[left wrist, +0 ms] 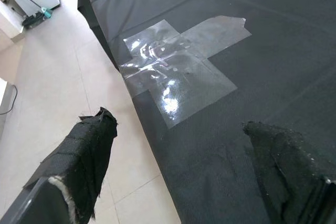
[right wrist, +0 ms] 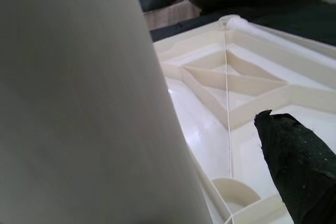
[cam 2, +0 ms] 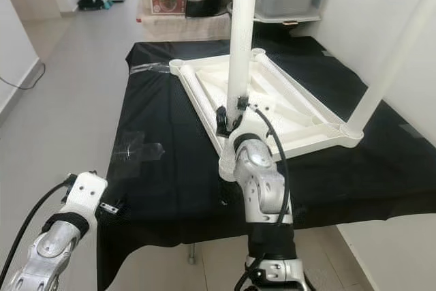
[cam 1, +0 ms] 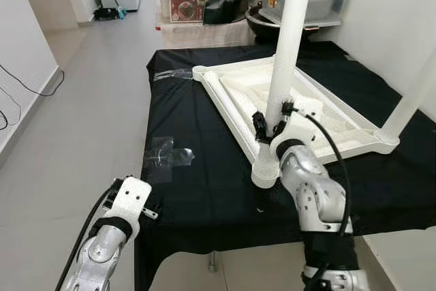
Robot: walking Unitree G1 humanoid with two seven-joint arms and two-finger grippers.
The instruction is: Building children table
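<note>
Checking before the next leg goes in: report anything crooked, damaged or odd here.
The white leg held by the right gripper leans, not upright over its corner socket. Wrinkled clear tape patches the black cloth. Nothing looks broken.

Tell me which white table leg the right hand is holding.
The near-corner leg, gripped low by the right hand. The other leg stands untouched at the tabletop's right corner.

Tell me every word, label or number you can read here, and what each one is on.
No text can be read for certain.
Red and white box on a cloth-covered stand beyond the black table: it carries print and a round picture, too small and blurred to read.
White upturned tabletop, white leg in the right gripper, clear tape: no markings visible.
</note>
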